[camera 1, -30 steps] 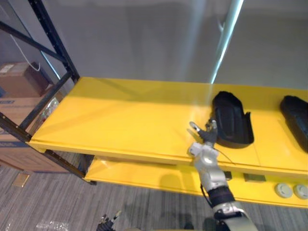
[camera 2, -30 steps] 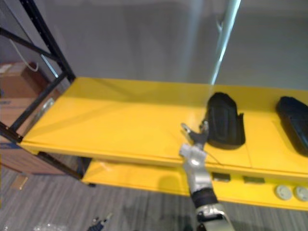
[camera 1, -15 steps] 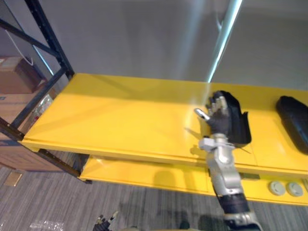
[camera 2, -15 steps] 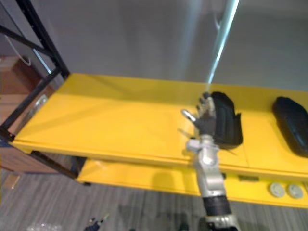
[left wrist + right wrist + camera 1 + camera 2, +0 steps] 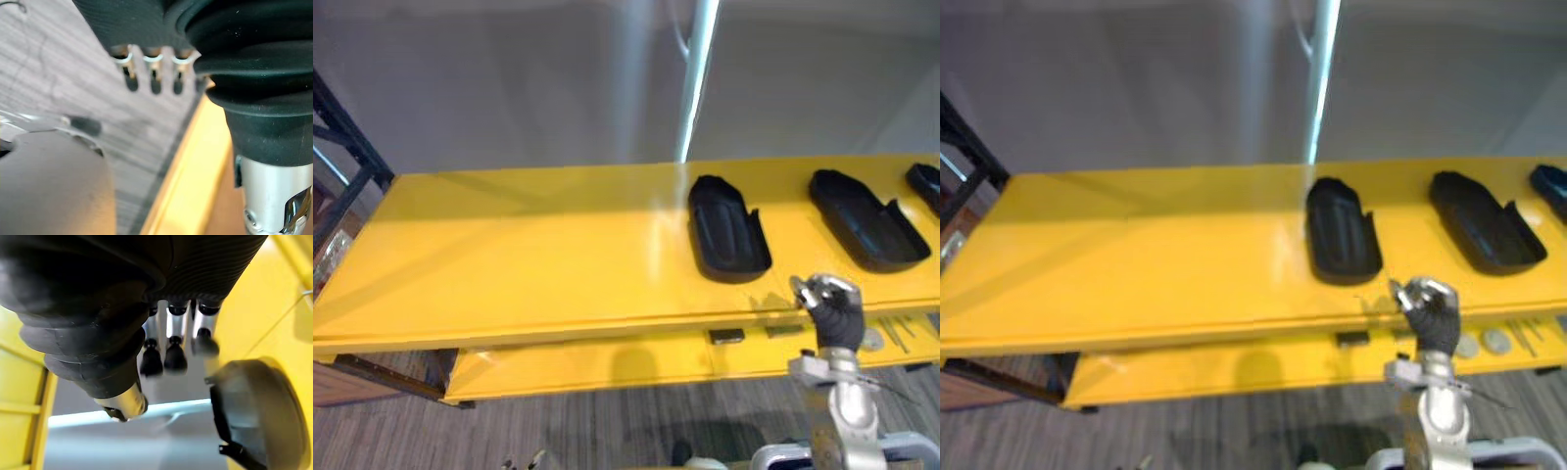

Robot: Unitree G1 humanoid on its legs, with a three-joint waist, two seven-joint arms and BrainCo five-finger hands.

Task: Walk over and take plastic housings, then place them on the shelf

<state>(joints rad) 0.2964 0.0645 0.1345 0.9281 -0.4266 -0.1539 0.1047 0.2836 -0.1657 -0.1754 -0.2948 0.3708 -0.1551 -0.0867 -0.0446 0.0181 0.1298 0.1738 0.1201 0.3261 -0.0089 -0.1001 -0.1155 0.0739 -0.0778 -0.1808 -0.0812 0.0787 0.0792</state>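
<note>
**A:** Which hand is sitting closer to the housings?

**B:** The right hand [image 5: 830, 311]. It is hovering just off the front edge of the yellow shelf [image 5: 509, 255], with its fingers loosely bent and gripping nothing. The left hand [image 5: 153, 68] is hanging low beside the shelf's edge, above the floor [image 5: 58, 83], and I cannot tell how it is set.

**A:** And where are the housings lying from that right hand?

**B:** All are resting on the shelf's top board. The near housing [image 5: 728, 231] is lying ahead of the hand and off to its left. The second housing [image 5: 862, 221] is lying ahead and slightly to its right, so the hand is facing the gap between them. A third housing [image 5: 926, 182] is peeking in at the far right.

**A:** Which way are they pointing?

**B:** The near housing is running front to back, its narrower end towards the wall and its wide, rounded end towards the front edge. The second housing is slanting, with its wide end angling to the right. Hollow sides are facing up.

**A:** So what is the coming move depending on?

**B:** My guess is that nothing is waiting to be set down. Any touch-up is going to mean reaching forward and leftward, along the near housing's length.
</note>
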